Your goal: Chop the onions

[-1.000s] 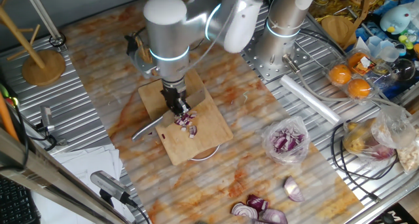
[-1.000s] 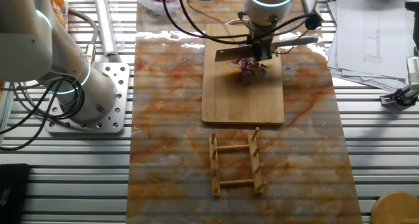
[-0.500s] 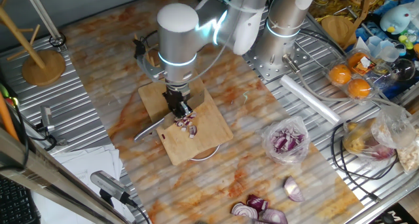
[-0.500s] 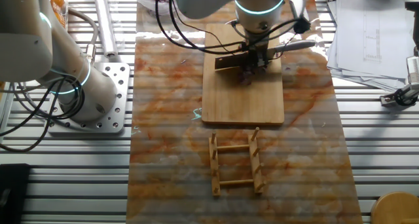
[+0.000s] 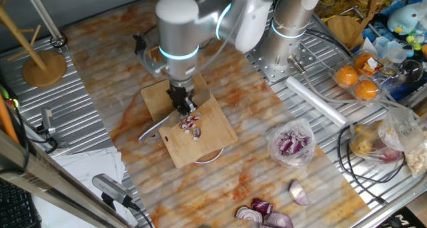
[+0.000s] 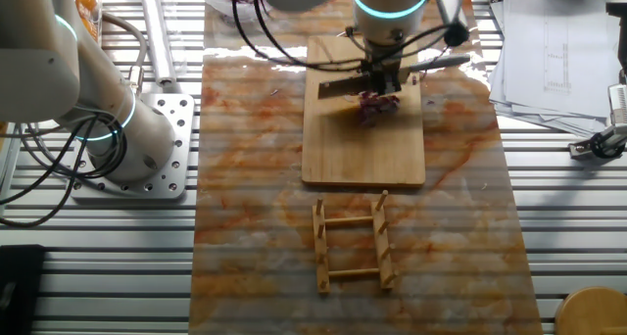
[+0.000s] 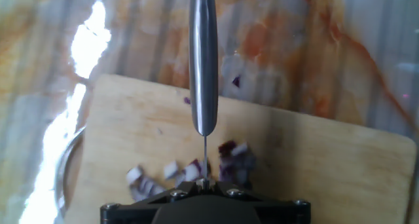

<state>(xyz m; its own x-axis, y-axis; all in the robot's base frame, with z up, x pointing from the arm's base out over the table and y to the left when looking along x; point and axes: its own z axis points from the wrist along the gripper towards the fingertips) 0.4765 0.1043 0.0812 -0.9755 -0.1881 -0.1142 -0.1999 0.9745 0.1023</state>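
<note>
Bamboo board (image 5: pixel 200 138) lies under my end effector (image 5: pixel 183 107), which is closed on a knife (image 6: pixel 345 82); the onions (image 5: pixel 190 125) sit in a small purple-and-white heap near the board's middle, right under the blade. The hand view alone shows the knife's steel handle (image 7: pixel 203 54) running straight away from me and the onion bits (image 7: pixel 230 160) scattered either side of the thin blade edge. The other fixed view shows the blade's flat side, its long axis lying across the board, handle toward the papers (image 6: pixel 558 51). The heap itself has no clear long axis. Around it: a bag of chopped onion (image 5: pixel 291 143), onion halves (image 5: pixel 263 213) at the tabletop (image 5: pixel 267 181) edge, a wooden rack (image 6: pixel 353 247) beyond the board, oranges (image 5: pixel 357 81).
</note>
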